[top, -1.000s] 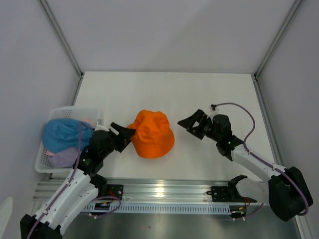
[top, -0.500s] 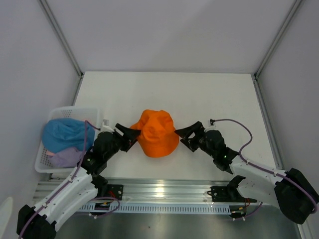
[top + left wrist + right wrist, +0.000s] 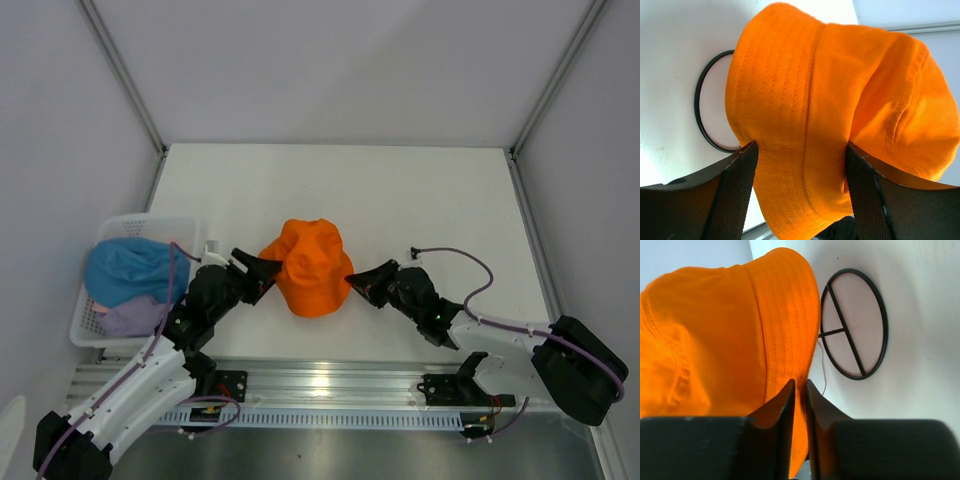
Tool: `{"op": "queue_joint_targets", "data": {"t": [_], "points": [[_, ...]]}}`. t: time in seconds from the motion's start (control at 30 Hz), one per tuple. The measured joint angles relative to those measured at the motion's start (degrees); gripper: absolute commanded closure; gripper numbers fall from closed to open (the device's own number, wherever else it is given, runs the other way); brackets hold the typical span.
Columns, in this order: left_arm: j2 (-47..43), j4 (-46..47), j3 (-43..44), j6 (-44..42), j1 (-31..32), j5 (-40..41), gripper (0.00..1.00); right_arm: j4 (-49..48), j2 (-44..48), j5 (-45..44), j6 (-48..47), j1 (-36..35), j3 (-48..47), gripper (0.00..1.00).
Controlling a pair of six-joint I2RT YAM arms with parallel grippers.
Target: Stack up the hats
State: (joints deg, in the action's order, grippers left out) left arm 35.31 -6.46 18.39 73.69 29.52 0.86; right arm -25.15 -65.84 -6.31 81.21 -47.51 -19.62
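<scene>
At the middle of the white table, an orange hat sits draped over a black wire frame, whose base ring shows under the brim in both wrist views. The right gripper pinches the hat's right brim, jaws narrow with a fold of orange cloth between them. The left gripper is spread wide, one finger on each side of the left brim, and is not pressing it.

Well apart, at the table's left edge, a blue hat lies on top of a lavender hat in a white mesh basket. Pink cloth, likely a pink hat, can be made out under the blue hat.

The orange hat looks light and limp. Its crown is dented and folds wherever nothing supports it. The stitched brim appears the firmest part and the safest place to grip, ideally at two opposite points so the cloth lifts level. Held by one side only, it would likely sag and drag on the wire beneath. The fabric is not fragile, and the weave should give the pads good friction.
</scene>
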Motion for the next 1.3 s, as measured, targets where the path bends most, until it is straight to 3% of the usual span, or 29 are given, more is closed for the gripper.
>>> {"op": "queue_joint_targets", "data": {"t": [0.07,0.37,0.6,0.8,0.83,0.93,0.97,1.0,1.03,1.1,1.3], "points": [[0.0,0.0,-0.1,0.0,0.0,0.0,0.28,-1.7,-1.1,-0.5,0.7,0.0,0.0,1.00],[-1.9,-7.4,1.6,-0.3,0.2,2.4,0.02,-2.9,-4.1,-2.6,-1.6,-0.3,-0.2,1.00],[-3.9,-20.0,7.5,-3.9,-2.6,4.8,0.01,-2.7,-4.8,-3.9,-7.2,-0.4,-0.2,1.00],[-3.7,-21.7,8.9,-7.0,-6.7,3.3,0.02,-4.1,-4.9,-4.5,-12.7,-0.8,-0.1,0.98],[-3.6,-21.6,8.9,-7.6,-7.2,2.8,0.02,-4.2,-4.9,-4.7,-13.3,-0.8,-0.1,0.92],[-3.5,-21.2,9.1,-10.3,-7.9,1.8,0.01,-2.9,-4.7,-5.0,-16.7,-0.8,-1.0,0.55],[-3.4,-21.6,9.5,-11.5,-8.2,1.9,0.01,-1.6,-4.5,-5.1,-18.2,-0.8,-1.3,0.36],[-3.3,-22.1,10.0,-12.8,-8.3,1.9,0.01,0.3,-4.0,-5.3,-19.9,-0.7,-1.9,0.27],[-3.3,-22.9,10.8,-14.1,-8.4,2.0,0.00,2.6,-3.3,-5.4,-21.6,-0.6,-2.8,0.12],[-3.3,-25.3,13.2,-17.0,-8.5,2.0,0.00,7.3,-1.5,-5.5,-25.3,-0.7,-5.7,0.01],[-2.2,-31.7,29.4,-26.4,-8.7,3.2,0.00,20.9,4.6,-4.8,-36.9,1.4,-21.9,0.00]]}}
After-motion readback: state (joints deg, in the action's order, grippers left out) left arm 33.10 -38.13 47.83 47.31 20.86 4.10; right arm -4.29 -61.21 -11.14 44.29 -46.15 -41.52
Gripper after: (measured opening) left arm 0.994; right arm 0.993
